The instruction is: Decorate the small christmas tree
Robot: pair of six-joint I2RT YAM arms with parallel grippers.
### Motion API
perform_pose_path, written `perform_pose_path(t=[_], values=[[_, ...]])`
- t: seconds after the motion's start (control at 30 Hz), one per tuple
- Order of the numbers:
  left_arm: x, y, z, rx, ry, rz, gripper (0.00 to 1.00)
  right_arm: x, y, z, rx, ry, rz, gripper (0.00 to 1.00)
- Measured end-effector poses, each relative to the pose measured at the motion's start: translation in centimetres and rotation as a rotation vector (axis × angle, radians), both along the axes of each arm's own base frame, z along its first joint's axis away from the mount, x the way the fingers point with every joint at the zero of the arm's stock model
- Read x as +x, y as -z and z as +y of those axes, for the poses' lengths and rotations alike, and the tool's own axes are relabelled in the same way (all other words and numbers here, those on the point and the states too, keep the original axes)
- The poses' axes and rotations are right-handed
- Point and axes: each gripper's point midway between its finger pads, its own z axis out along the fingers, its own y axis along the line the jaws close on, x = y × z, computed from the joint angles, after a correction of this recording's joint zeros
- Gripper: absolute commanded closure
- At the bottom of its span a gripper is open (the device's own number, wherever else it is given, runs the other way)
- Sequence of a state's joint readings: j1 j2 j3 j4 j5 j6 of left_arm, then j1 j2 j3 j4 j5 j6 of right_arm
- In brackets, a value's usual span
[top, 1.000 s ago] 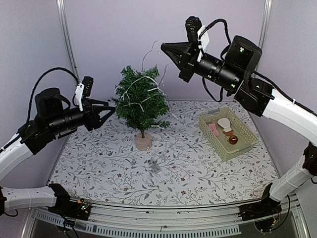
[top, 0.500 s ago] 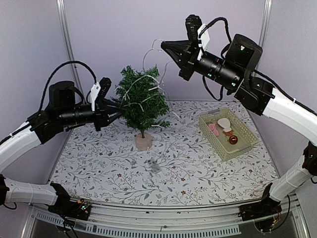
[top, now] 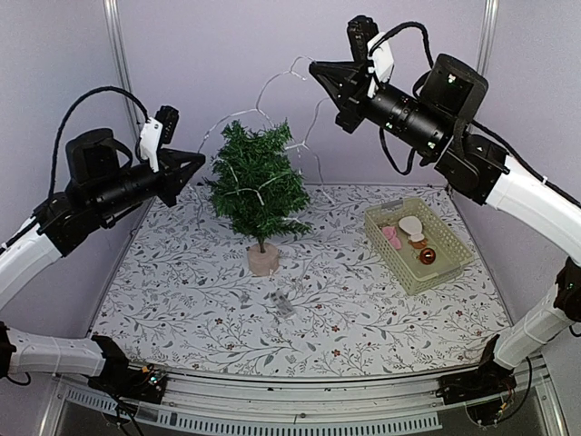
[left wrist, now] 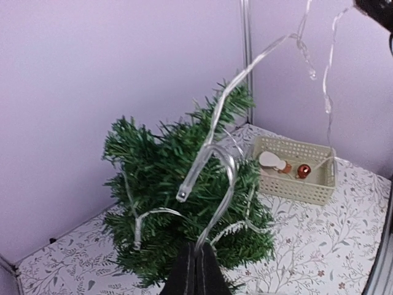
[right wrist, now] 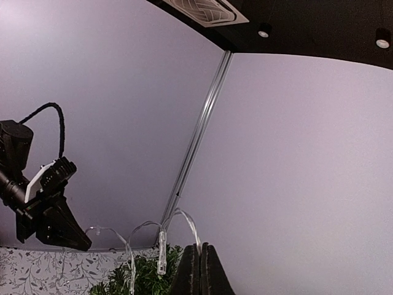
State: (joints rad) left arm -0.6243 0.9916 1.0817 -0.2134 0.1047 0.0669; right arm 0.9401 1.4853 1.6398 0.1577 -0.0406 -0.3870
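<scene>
Standing on its pale base, the small christmas tree (top: 259, 186) rises mid-way across the flowered table (top: 363, 318). Left of the tree, level with its upper branches, the left gripper (top: 198, 163) is clenched on a clear light string (left wrist: 212, 126). That string arcs over the treetop to the right gripper (top: 315, 69), above and right of the tree, clamped tight on it too. More string loops among the branches. A cream basket (top: 445, 272) of small ornaments sits right of the tree.
</scene>
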Motion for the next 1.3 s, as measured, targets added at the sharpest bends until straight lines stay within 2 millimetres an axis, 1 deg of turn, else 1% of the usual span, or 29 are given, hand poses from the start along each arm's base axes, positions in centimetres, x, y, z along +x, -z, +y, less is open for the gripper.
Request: perform_pose_path(t=[0.07, 0.17, 0.3, 0.37, 0.57, 0.8, 0.93, 1.07, 1.2, 1.3], values=[[1.0, -1.7, 1.1, -0.022, -0.077, -0.033, 1.00, 0.5, -0.6, -0.6, 0.009, 0.034, -0.004, 1.00], [2.5, -3.6, 2.3, -0.040, -0.179, -0.068, 1.00, 1.2, -1.6, -1.5, 0.028, 0.084, -0.012, 1.00], [5.0, -4.9, 3.8, -0.035, -0.310, -0.094, 1.00, 2.7, -2.1, -2.1, 0.042, 0.147, -0.011, 1.00], [6.4, -5.1, 4.4, -0.026, -0.360, -0.099, 1.00, 3.8, -1.9, -2.3, 0.040, 0.179, -0.005, 1.00], [10.5, -5.4, 6.3, -0.005, -0.483, -0.101, 1.00, 7.8, -0.1, -2.8, 0.009, 0.269, 0.025, 1.00], [14.8, -4.3, 8.5, -0.028, -0.547, -0.085, 1.00, 11.5, 1.8, -3.2, -0.016, 0.314, 0.057, 1.00], [17.0, -4.8, 8.4, -0.058, -0.527, -0.101, 1.00, 12.9, 2.8, -3.1, -0.022, 0.317, 0.078, 1.00], [19.4, -5.2, 7.3, -0.084, -0.484, -0.117, 1.00, 14.6, 3.9, -3.7, -0.023, 0.338, 0.105, 1.00], [21.9, -4.4, 5.6, -0.086, -0.426, -0.109, 1.00, 16.1, 4.8, -4.4, -0.026, 0.358, 0.125, 1.00], [23.4, -3.4, 4.1, -0.083, -0.370, -0.096, 1.00, 17.1, 5.3, -5.0, -0.025, 0.371, 0.139, 1.00]])
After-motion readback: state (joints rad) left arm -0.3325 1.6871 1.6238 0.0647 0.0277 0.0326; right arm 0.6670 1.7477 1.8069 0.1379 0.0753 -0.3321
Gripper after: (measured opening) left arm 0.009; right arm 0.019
